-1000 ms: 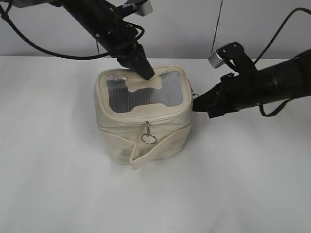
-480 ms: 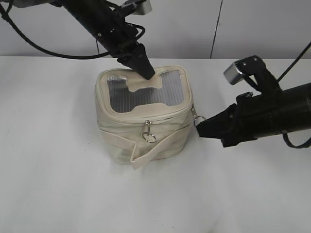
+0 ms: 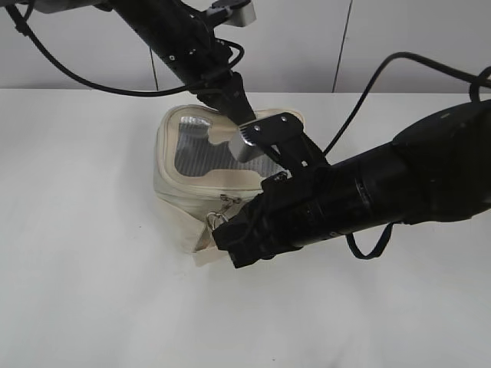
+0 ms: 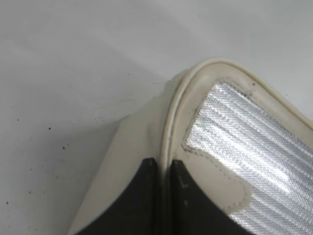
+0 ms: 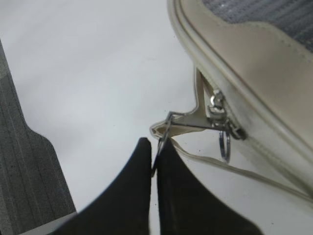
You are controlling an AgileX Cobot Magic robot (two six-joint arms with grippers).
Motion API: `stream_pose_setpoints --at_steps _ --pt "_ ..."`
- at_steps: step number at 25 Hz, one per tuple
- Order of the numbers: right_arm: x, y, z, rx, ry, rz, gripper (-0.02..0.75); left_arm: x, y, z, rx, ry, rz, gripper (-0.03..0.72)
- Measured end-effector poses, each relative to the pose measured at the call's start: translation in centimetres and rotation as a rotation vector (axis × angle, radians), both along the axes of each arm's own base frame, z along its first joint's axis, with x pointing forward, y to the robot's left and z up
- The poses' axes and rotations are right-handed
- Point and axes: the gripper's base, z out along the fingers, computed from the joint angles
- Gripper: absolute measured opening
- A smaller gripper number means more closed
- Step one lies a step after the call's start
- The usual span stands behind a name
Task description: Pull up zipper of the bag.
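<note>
The cream bag point(image 3: 178, 190) stands on the white table with its grey mesh top point(image 3: 196, 153) facing up. My left gripper point(image 3: 244, 116) is shut on the lid's back rim, and the left wrist view shows its fingers point(image 4: 142, 196) pinching the cream piping point(image 4: 168, 127). My right arm lies across the bag's front. My right gripper point(image 3: 222, 236) is shut on the ring of one silver zipper pull point(image 5: 165, 131), stretched out from the middle of the bag's front. The second pull point(image 5: 224, 142) hangs loose beside it on the zipper track point(image 5: 205, 93).
The white table point(image 3: 84, 291) spreads all round the bag. A grey wall stands behind. Black cables point(image 3: 368, 92) loop above the right arm. In the right wrist view a grey ribbed surface point(image 5: 24, 171) shows past the table's edge.
My right arm has swung from the bag's right side across its front, drawing a zipper pull along the rim. The bag has shifted slightly to the right and now hides partly behind that arm. The left gripper holds on.
</note>
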Motion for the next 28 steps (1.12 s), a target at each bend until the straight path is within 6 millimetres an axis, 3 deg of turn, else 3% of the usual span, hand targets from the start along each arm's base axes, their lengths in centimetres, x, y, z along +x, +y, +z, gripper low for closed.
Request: stream_pose_setpoints --at_steps 3,5,8,10,15,20,24,28 --pt "0.2 -0.3 -0.3 0.005 0.073 -0.052 0.054 0.0 -0.1 0.0 -0.002 -0.002 0.001 0.071" --pt "0.5 -1.2 -0.3 0.010 0.140 -0.065 0.181 0.1 -0.2 0.2 -0.019 -0.003 0.019 0.137" --pt "1.7 -3.7 0.3 0.021 0.208 -0.125 0.480 0.2 0.3 1.3 -0.036 0.000 0.080 0.263" --pt "2.6 -5.9 1.0 0.030 0.248 -0.196 0.577 0.2 1.0 2.7 -0.047 0.008 0.139 0.281" --pt "4.1 -11.6 3.0 0.012 0.336 -0.380 0.568 0.1 4.2 6.8 -0.040 0.006 0.304 0.219" --pt "3.6 -13.7 5.3 -0.086 0.365 -0.458 0.559 -2.2 6.8 9.0 0.038 0.007 0.433 0.208" --pt "2.3 -14.4 6.9 -0.124 0.374 -0.512 0.559 -6.1 9.0 9.5 0.097 -0.013 0.475 0.206" --pt "-0.6 -15.3 9.4 -0.198 0.377 -0.473 0.558 -12.5 12.1 10.2 0.100 -0.071 0.558 0.206"
